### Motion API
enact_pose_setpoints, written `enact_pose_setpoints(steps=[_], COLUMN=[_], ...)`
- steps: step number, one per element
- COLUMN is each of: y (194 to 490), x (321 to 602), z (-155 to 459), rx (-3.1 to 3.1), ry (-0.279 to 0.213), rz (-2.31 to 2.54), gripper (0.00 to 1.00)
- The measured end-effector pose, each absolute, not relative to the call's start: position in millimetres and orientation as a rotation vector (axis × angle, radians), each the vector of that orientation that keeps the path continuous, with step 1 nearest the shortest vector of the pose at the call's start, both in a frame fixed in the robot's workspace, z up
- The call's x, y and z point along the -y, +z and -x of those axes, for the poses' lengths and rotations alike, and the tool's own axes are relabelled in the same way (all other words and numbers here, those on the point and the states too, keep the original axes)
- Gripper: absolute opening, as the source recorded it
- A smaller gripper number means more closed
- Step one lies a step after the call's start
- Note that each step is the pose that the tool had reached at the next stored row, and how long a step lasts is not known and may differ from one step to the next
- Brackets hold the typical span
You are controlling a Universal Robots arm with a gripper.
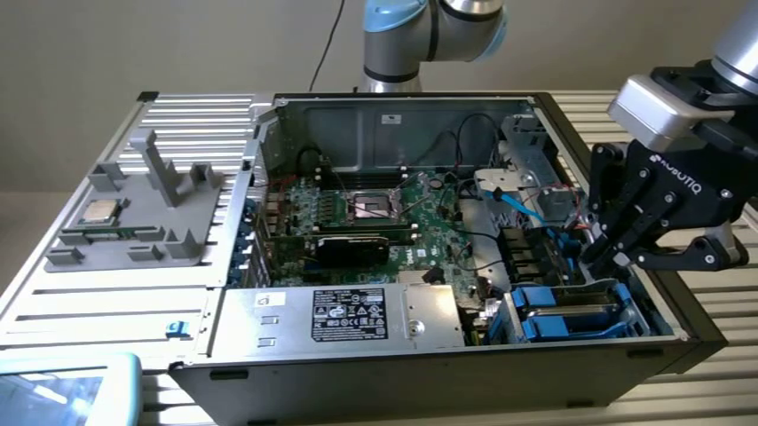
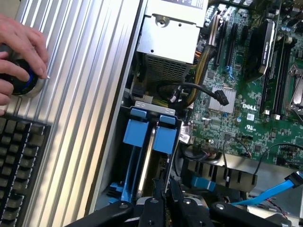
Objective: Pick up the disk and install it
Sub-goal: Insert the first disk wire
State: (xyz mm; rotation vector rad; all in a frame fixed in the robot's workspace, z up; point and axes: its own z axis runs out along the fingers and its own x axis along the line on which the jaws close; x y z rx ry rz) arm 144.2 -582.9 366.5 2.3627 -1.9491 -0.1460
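I see the slatted metal table (image 1: 71, 302) first, and on it the open computer case (image 1: 355, 390), lying with its inside facing up. The Universal Robots arm (image 1: 432, 27) stands behind the case. Inside, the green motherboard (image 1: 438, 231) covers the middle, and the silver power supply (image 1: 266, 319) with a black label lies along the near wall.

The black gripper (image 1: 606, 259) hangs over the corner of the case at the exterior view's right. In the wrist view its fingers (image 2: 158, 198) are drawn almost together, most likely on something thin.

A grey fixture (image 1: 154, 204) rests on the table at the exterior view's left.

The disk (image 1: 556, 324) sits in the drive bay in that same corner of the case, in its blue carrier, just under the fingertips. In the wrist view the blue carrier tabs (image 2: 165, 137) are just ahead of the gripper (image 2: 165, 189); I cannot tell if they touch.

A person's hand (image 2: 19, 47) lies on a round knob (image 2: 21, 82) beside a keyboard (image 2: 19, 165). A small square CPU chip (image 1: 98, 211) sits on the fixture.
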Motion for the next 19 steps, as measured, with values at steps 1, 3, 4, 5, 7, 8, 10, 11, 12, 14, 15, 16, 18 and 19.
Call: enact_pose_setpoints(steps=[1, 3, 4, 5, 7, 8, 10, 11, 12, 14, 15, 16, 18, 19], y=[366.1, 365.9, 365.8, 365.7, 365.5, 365.4, 365.1, 364.9, 364.6, 364.2, 364.0, 363.8, 363.4, 363.2], x=[582.9, 582.8, 582.9, 582.9, 582.9, 582.8, 582.6, 582.5, 582.5, 582.4, 582.4, 582.4, 582.4, 582.4], z=[-144.2, -144.3, -144.4, -144.9, -146.8, -148.3, -150.1, -150.5, -150.8, -151.1, -151.2, -151.3, -151.7, -152.1], rx=[1.960, 1.972, 1.972, 1.968, 1.957, 1.956, 1.965, 1.973, 1.981, 2.001, 2.009, 2.014, 2.020, 2.021], ry=[-0.147, -0.152, -0.158, -0.169, -0.196, -0.197, -0.198, -0.198, -0.199, -0.200, -0.201, -0.203, -0.208, -0.209], rz=[-2.354, -2.341, -2.336, -2.331, -2.318, -2.316, -2.308, -2.302, -2.295, -2.280, -2.273, -2.267, -2.259, -2.257], gripper=[0.16, 0.16, 0.16, 0.16, 0.16, 0.16, 0.16, 0.16, 0.16, 0.16, 0.16, 0.16, 0.16, 0.16])
